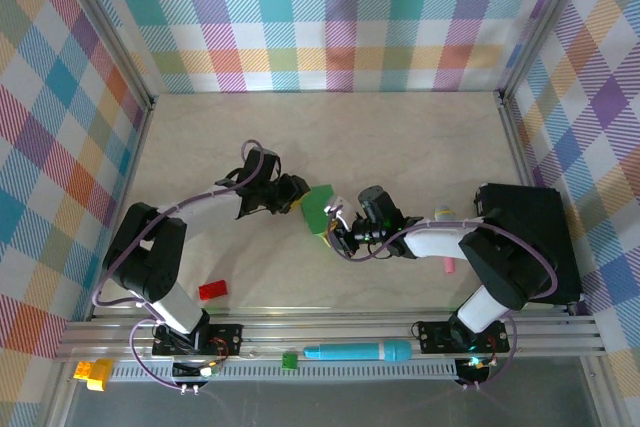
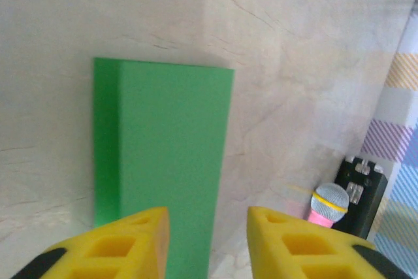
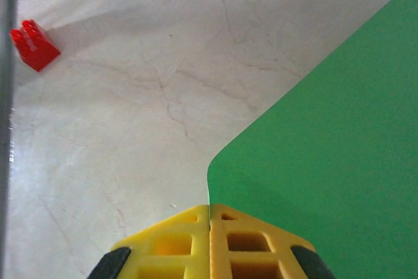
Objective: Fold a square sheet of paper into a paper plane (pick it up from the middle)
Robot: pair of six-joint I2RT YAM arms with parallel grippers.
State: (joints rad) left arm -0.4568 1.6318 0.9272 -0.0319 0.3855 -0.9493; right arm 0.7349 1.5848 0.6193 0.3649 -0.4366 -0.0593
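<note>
- the square sheet of paper (image 1: 319, 209) lies folded to a narrow green strip at the middle of the table (image 1: 400, 147), between the two grippers; in the left wrist view it (image 2: 163, 155) is a tall rectangle with a second layer showing along its left side
- the left arm (image 1: 150, 257) rises from its base at the near left, bends at the elbow and curves right across the table; the left gripper (image 1: 297, 197) ends at the sheet's left edge
- the left gripper (image 2: 208, 215) has its yellow fingers (image 2: 130, 243) spread apart above the near end of the strip; the gap between them holds nothing
- the right arm (image 1: 500, 267) folds over from the near right and stretches left, low over the table; the right gripper (image 1: 331, 235) meets the sheet's near edge
- the right gripper (image 3: 210, 212) has its fingers (image 3: 170, 246) pressed together; the sheet's (image 3: 326, 161) edge runs straight into the seam between them, so they pinch the paper by that edge
- a red block (image 3: 34, 45) sits on the table well to the left of the sheet; a microphone (image 2: 328, 206) and a black box (image 2: 362, 187) stand off to the right
</note>
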